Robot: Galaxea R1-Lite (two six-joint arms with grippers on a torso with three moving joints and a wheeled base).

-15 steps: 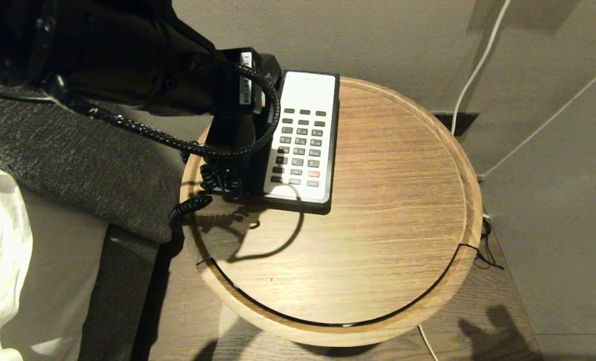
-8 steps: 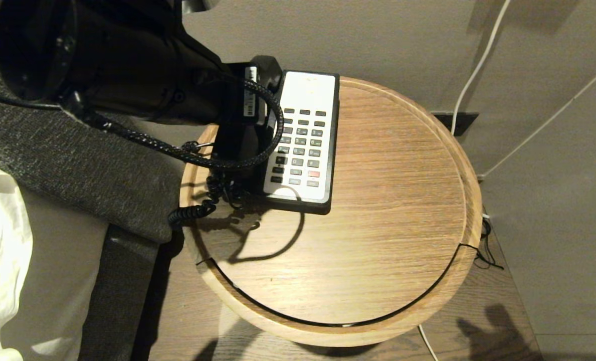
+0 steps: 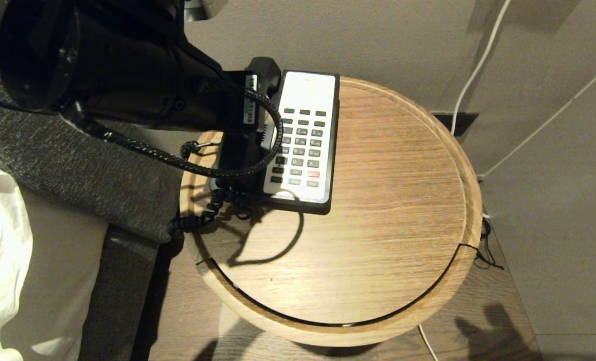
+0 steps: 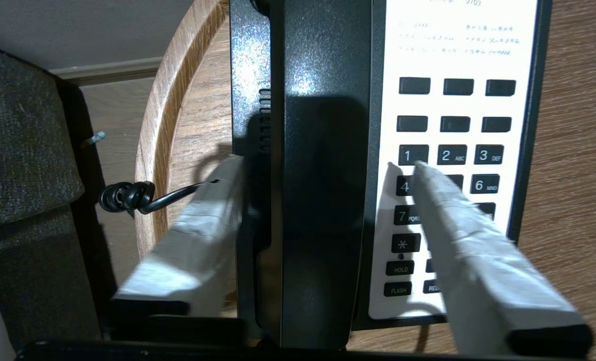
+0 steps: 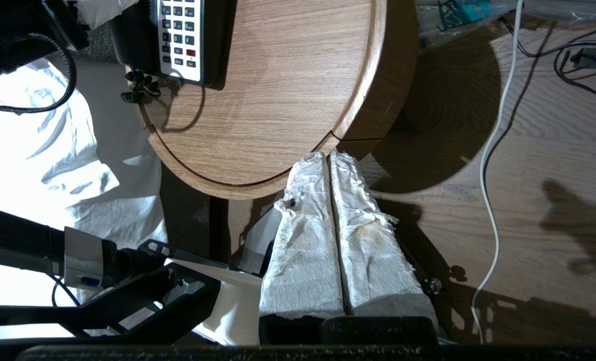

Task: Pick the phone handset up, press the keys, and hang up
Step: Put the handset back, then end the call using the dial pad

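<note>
The black phone handset (image 4: 323, 175) lies along the left side of the phone base (image 4: 247, 75), next to the white faceplate with the keys (image 4: 453, 155). My left gripper (image 4: 326, 163) hangs over it, open. One white-wrapped finger stands off each side of the handset, with a gap on both sides. The finger (image 4: 448, 215) on the keypad side hovers above the 5 and 8 keys. In the head view my left arm (image 3: 127, 65) covers most of the handset (image 3: 263, 67); the keys (image 3: 300, 150) show. My right gripper (image 5: 329, 155) is shut and empty, off the table's near edge.
The phone stands at the back left of a round wooden table (image 3: 378, 225) with a raised rim. The coiled cord (image 3: 202, 218) trails over the left rim. A grey blanket (image 3: 77, 160) and white bedding lie to the left. A white cable (image 3: 473, 75) runs down the wall at right.
My left arm has come down a little, uncovering more of the handset's far end. The coiled cord has sagged lower onto the table. The right arm has not moved.
</note>
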